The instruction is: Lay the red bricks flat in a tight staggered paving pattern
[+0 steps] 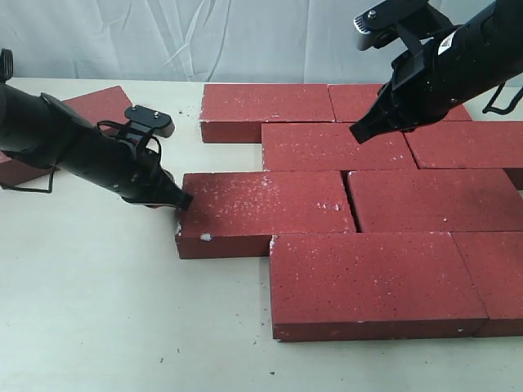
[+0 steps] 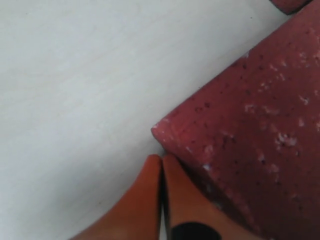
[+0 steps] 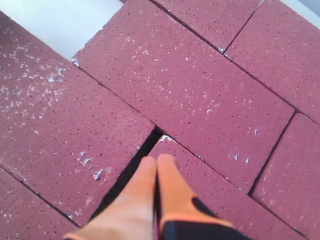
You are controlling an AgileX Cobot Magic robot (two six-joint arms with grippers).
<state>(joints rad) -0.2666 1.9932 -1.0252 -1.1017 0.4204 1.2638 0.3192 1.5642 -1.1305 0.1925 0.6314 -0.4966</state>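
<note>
The left gripper [image 1: 181,198], pressed closed, touches the outer end of a red brick [image 1: 265,214] lying flat on the bench [image 1: 98,318]. The right gripper [image 1: 359,132], also closed, hovers over the other red bricks [image 1: 331,147]. A gap [image 1: 351,204] parts this brick from its neighbour [image 1: 400,200]; closing it likely needs a straight, level push toward that neighbour.

No legible text, labels or numbers anywhere.

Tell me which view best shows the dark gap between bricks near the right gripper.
Right wrist view: the gap runs dark just ahead of the right gripper. The exterior view shows it as a thin slit. The left wrist view misses it.
</note>
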